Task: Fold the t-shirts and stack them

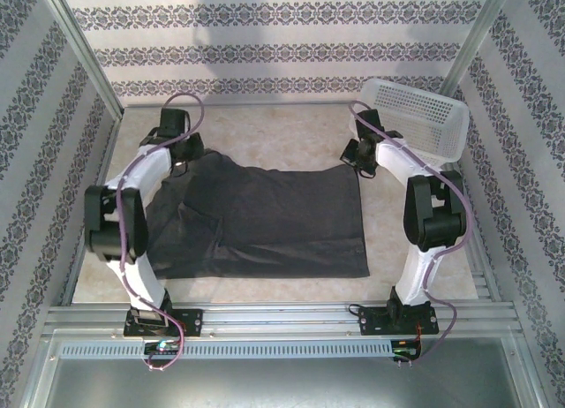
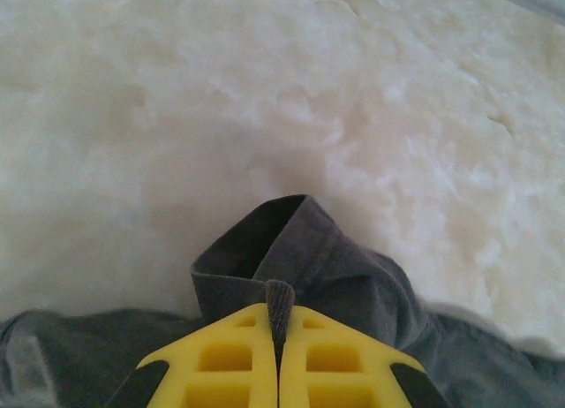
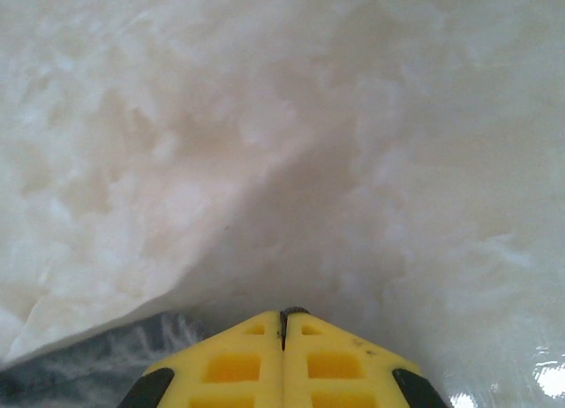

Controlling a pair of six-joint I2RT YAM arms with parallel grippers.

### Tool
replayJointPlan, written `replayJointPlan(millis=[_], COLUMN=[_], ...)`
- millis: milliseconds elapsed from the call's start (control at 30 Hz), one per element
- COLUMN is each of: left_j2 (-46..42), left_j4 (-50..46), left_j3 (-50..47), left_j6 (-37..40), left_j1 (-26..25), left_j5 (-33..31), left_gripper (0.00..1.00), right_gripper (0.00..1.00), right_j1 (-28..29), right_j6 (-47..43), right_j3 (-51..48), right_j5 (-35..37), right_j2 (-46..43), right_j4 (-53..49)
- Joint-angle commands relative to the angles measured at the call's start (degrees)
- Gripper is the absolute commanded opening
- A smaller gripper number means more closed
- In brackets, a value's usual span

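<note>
T-shirt (image 2: 340, 267) is pinched between the left gripper (image 2: 280, 313) tips.
Right gripper (image 3: 282, 318) is closed with barely any of it between tips; corner could be dropped if lifted.

Lab rig, aluminium frame (image 1: 282, 318), patterned backdrop walls (image 1: 282, 37)

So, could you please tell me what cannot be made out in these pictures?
- Top external: the left arm covers the t-shirt's far left corner.
- Left wrist: the left pincer pinches a fold; the rest runs off the bottom edge.
- Right wrist: the right pincer is shut; whether it holds cloth is too small to tell.
</note>
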Motion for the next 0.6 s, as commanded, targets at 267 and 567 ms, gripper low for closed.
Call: replayJointPlan(millis=[267, 567], left_j2=[-29.4, -51.0], left_j4=[-4.1, -19.1], left_j3=[-19.3, -30.5], left_j6=[-1.5, -12.4], left_j1=[1.4, 1.4], left_j5=[-4.2, -15.5], left_gripper=[0.00, 0.00], right_gripper=[0.00, 0.00], right_j1=[1.4, 1.6], right_j6=[-6.4, -4.8], right_j3=[-12.2, -21.6], right_j5=[-1.7, -4.0], right_j2=[-13.4, -21.7], right_j4=[1.0, -5.4])
